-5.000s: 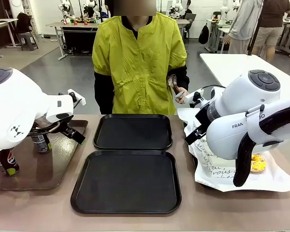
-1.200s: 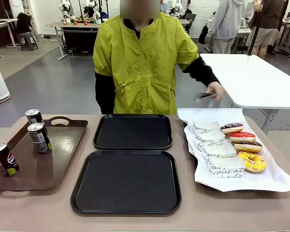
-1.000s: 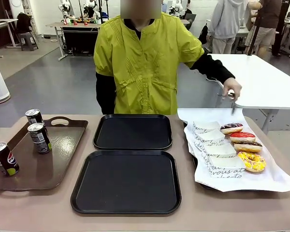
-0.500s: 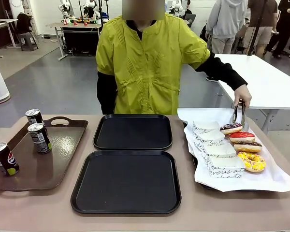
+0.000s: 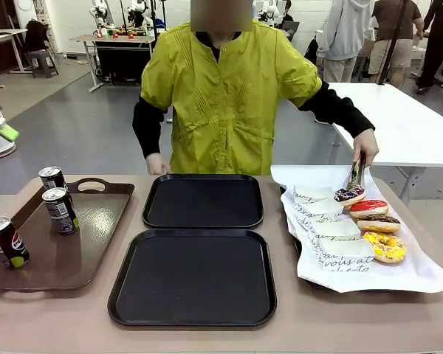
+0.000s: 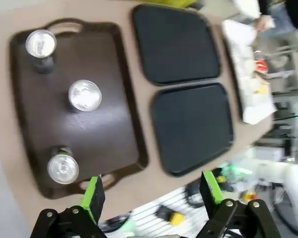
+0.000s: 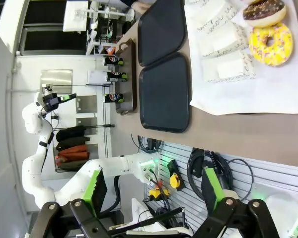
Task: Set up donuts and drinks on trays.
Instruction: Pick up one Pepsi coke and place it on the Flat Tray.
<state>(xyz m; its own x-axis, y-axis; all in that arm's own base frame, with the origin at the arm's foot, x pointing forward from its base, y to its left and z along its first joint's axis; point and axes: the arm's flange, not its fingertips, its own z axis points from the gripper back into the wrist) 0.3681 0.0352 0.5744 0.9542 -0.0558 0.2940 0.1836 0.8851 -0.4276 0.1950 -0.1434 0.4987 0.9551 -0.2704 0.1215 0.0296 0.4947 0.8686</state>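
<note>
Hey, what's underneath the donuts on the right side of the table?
The donuts lie on white paper, beside white printed boxes. Under the paper a dark tray rim peeks out at its left edge; the rest of that tray is covered.

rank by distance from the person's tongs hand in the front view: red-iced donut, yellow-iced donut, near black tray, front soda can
From the hand holding the tongs:
1. red-iced donut, right side, just below it
2. yellow-iced donut, near end of that row
3. near black tray, table middle
4. front soda can, far left, brown tray
</note>
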